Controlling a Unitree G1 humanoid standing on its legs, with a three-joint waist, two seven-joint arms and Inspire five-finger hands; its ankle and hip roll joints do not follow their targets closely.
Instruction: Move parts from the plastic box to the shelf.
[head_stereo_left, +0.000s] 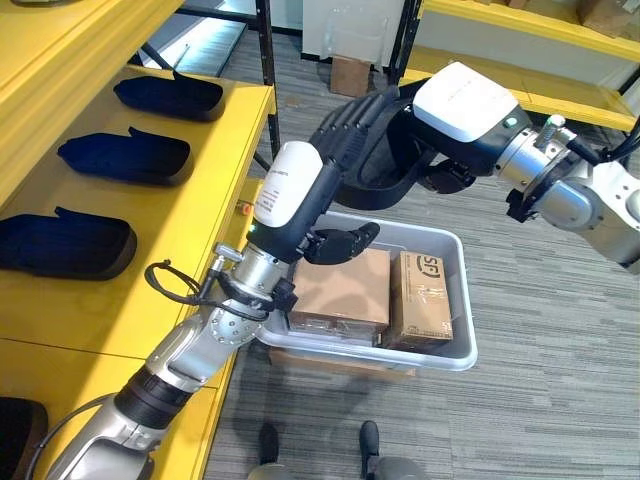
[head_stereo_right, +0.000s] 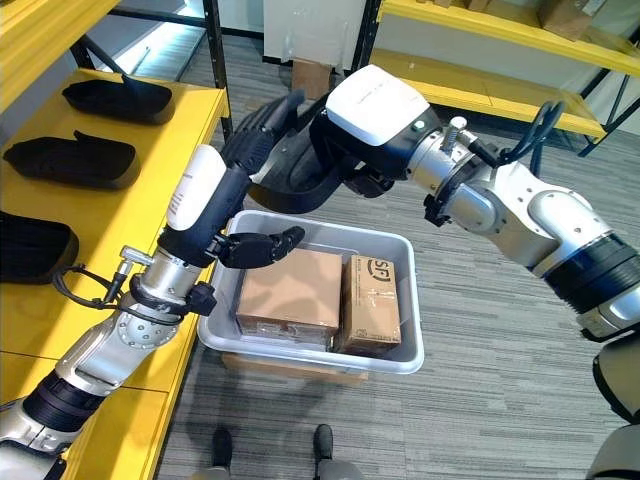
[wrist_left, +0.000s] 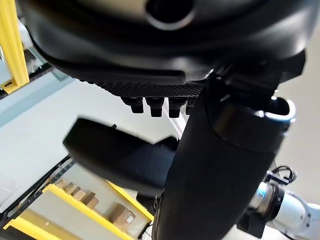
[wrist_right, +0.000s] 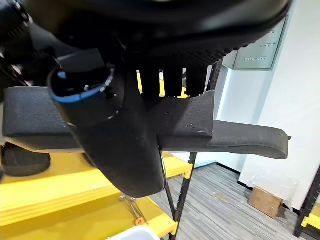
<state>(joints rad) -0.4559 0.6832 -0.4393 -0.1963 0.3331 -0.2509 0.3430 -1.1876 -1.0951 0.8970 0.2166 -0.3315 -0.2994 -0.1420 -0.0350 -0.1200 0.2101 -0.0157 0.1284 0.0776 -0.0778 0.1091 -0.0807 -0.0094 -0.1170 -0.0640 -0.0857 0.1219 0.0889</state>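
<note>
1. Left eye view: the right hand (head_stereo_left: 350, 135) is raised above the far rim of the grey plastic box (head_stereo_left: 455, 352), fingers curled round a black curved foam part (head_stereo_left: 385, 180), thumb under it.
2. Right wrist view gives the same grip up close: the fingers come over the top of the black part (wrist_right: 235, 137) and the thumb crosses its front face, so the part is clamped between them.
3. The left hand (head_stereo_right: 255, 247) hangs over the far-left corner of the box, just above a flat brown cardboard carton (head_stereo_right: 292, 291); its fingers are bent loosely and hold nothing.
4. Beside that carton, touching it, a smaller brown cardboard carton (head_stereo_right: 372, 305) lies in the box's right half.
5. On the yellow shelf (head_stereo_left: 205, 210) to the left, three black foam parts (head_stereo_left: 125, 157) lie in a row, apart from each other.
</note>
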